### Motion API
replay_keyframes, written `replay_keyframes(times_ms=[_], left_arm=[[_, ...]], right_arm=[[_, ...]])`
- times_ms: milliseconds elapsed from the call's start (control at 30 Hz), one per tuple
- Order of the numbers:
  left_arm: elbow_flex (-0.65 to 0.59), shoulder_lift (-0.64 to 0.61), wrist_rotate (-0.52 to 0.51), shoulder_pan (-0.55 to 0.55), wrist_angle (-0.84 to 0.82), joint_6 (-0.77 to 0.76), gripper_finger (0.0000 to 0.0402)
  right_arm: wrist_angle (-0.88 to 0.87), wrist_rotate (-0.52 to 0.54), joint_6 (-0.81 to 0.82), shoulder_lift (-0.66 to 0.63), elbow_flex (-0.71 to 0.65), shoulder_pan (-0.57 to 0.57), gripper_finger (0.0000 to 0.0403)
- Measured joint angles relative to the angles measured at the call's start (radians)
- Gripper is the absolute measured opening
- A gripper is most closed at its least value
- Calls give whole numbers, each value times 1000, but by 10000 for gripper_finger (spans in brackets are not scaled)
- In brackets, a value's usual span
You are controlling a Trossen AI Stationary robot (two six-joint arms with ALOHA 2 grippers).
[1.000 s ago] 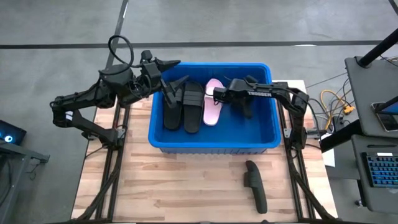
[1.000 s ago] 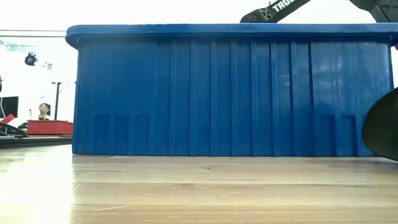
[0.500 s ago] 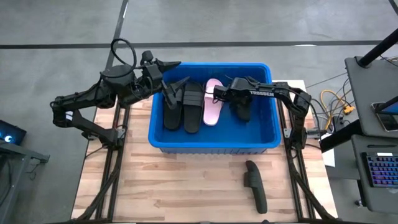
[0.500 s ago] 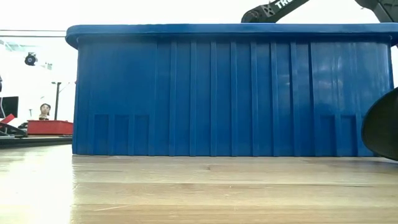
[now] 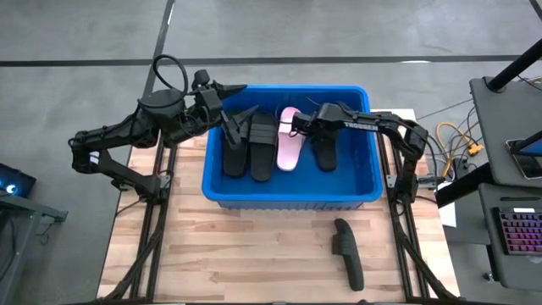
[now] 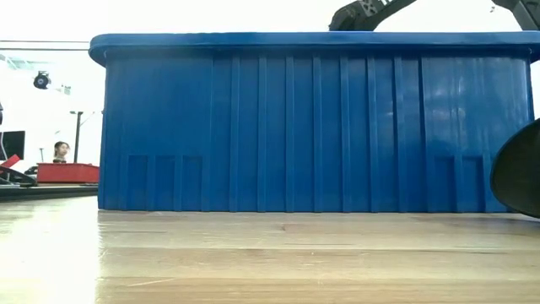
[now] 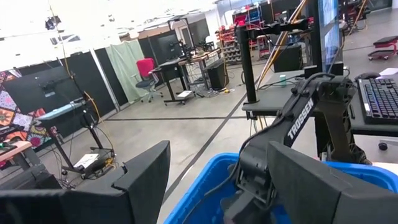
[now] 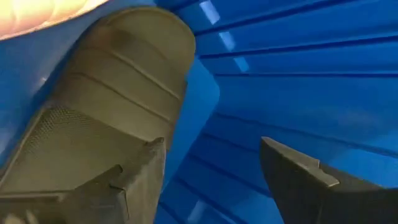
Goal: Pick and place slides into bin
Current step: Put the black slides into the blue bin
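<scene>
The blue bin stands mid-table and fills the low view. On its floor lie two black slides, a pale pink slide and a third black slide. My right gripper hangs open inside the bin over the third black slide, right of the pink one. In the right wrist view its spread fingers have a ribbed-strap slide just beyond one of them. My left gripper waits open and level above the bin's far left corner. Another black slide lies on the table in front of the bin.
The bin's ribbed walls close around my right gripper. The end of the slide on the table shows at the right edge of the low view. Bare wooden tabletop lies in front of the bin. Desks and cables stand off the table's right side.
My right gripper has opened and let go of a black slide inside the bin. The slide, which hung tilted under the gripper, has dropped and now lies flat on the bin floor to the right of the pink one.
</scene>
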Motion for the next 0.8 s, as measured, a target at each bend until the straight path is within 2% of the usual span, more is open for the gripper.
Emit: replay_keyframes(times_ms=[167, 333, 567, 800], left_arm=[[0, 0, 0, 0, -1, 0, 251], [-3, 0, -2, 0, -8, 0, 251], [-3, 8, -3, 0, -7, 0, 251], [-4, 31, -3, 0, -2, -5, 251]], right_arm=[[25, 26, -57, -110, 14, 0, 241], [39, -20, -44, -322, 17, 36, 230], [186, -56, -41, -637, 17, 157, 228], [198, -74, 27, -802, 17, 340, 226]])
